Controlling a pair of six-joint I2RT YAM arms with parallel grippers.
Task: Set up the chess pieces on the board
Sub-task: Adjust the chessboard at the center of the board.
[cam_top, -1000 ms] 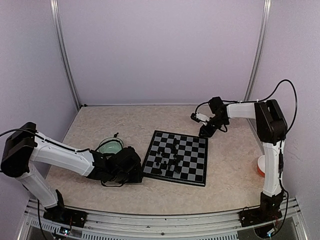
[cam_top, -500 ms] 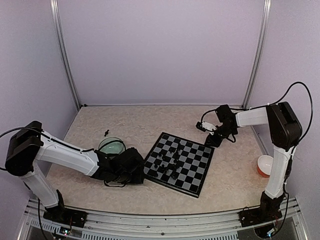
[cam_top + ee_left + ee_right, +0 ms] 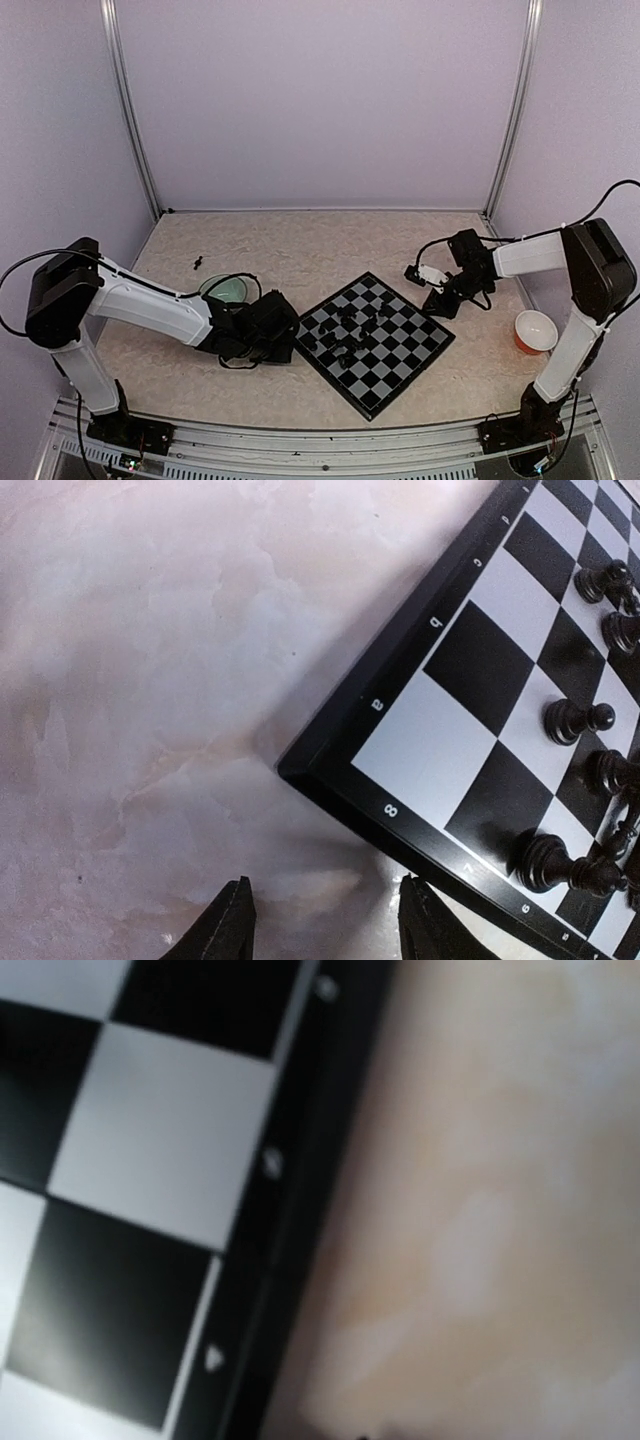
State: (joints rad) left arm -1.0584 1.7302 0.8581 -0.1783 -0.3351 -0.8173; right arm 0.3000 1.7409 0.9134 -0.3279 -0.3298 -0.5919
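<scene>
The chess pieces [image 3: 348,328], tiny black figures, stood mostly bunched on the left half of the flat black-and-grey checked board [image 3: 400,365], which sat cornerwise on the beige marbled table [image 3: 300,240]. One stray black piece [image 3: 198,264] lay far left on the table, off the board, just beyond a pale green bowl [image 3: 225,290]. My left gripper [image 3: 288,338] hung low by the board's left corner, its fingers [image 3: 232,920] parted with nothing between them and the corner just ahead, clear of them. My right gripper [image 3: 440,302] sat at the board's back right edge. Its camera gave only a blurred board edge, so I could not tell how wide the gripper stood. A small orange-and-white bowl [image 3: 535,330] stood farthest right.
</scene>
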